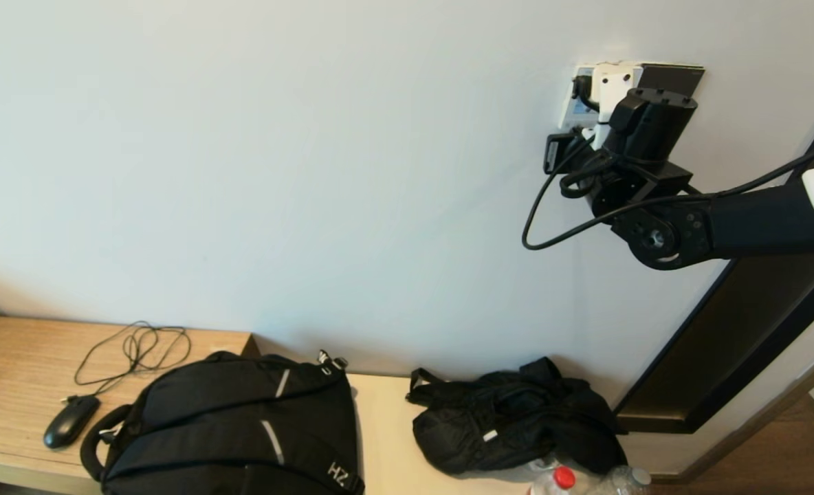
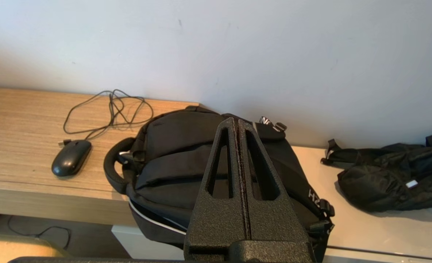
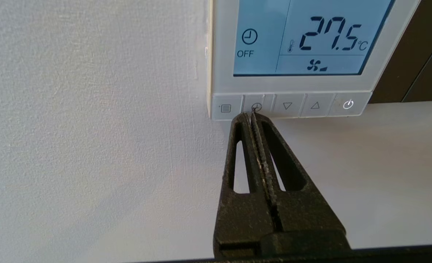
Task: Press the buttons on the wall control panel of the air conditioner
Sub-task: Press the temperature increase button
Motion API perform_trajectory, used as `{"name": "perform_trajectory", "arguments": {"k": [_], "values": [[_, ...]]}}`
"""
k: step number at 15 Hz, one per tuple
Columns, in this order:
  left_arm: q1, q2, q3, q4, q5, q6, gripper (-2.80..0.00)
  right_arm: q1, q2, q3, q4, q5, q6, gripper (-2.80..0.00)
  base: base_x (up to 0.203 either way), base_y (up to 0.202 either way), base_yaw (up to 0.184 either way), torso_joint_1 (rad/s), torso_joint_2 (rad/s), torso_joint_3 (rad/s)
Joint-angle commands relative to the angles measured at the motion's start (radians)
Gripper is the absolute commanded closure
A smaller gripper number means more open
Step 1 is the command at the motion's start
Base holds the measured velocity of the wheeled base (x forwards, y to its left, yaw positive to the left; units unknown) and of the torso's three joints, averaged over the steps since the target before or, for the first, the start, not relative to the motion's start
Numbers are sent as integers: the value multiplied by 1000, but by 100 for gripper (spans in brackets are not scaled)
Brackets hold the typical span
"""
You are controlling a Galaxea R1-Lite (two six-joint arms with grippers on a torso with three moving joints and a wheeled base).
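The white wall control panel has a pale blue screen reading 27.5 °C and OFF. A row of several buttons runs along its lower edge. My right gripper is shut, and its tip rests at the lower edge of the clock button, second from the menu end. In the head view the right gripper is raised to the panel high on the wall and hides most of it. My left gripper is shut and empty, hanging above a black backpack.
A dark brown plate sits beside the panel. Below, a wooden shelf holds a black mouse with its cable, and part of the backpack; a second black bag lies on a cream surface beside it. Bottles stand at the front. A dark door frame is right.
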Motion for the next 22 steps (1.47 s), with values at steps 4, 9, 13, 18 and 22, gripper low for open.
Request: {"name": "perform_trajectory", "arguments": {"k": [4, 9, 13, 18, 22], "values": [[0, 0, 0, -1, 0, 0, 0, 0, -41, 34, -4, -3, 0, 0, 0, 0, 0, 0, 0, 0], [0, 0, 0, 1, 0, 0, 0, -1, -46, 45, -4, -3, -1, 0, 0, 0, 0, 0, 0, 0], [0, 0, 0, 0, 0, 0, 0, -9, -40, 44, -3, 2, -1, 0, 0, 0, 0, 0, 0, 0], [0, 0, 0, -1, 0, 0, 0, -10, -29, 38, -2, 5, -1, 0, 0, 0, 0, 0, 0, 0], [0, 0, 0, 0, 0, 0, 0, -13, -19, 28, -1, 3, -1, 0, 0, 0, 0, 0, 0, 0]]}}
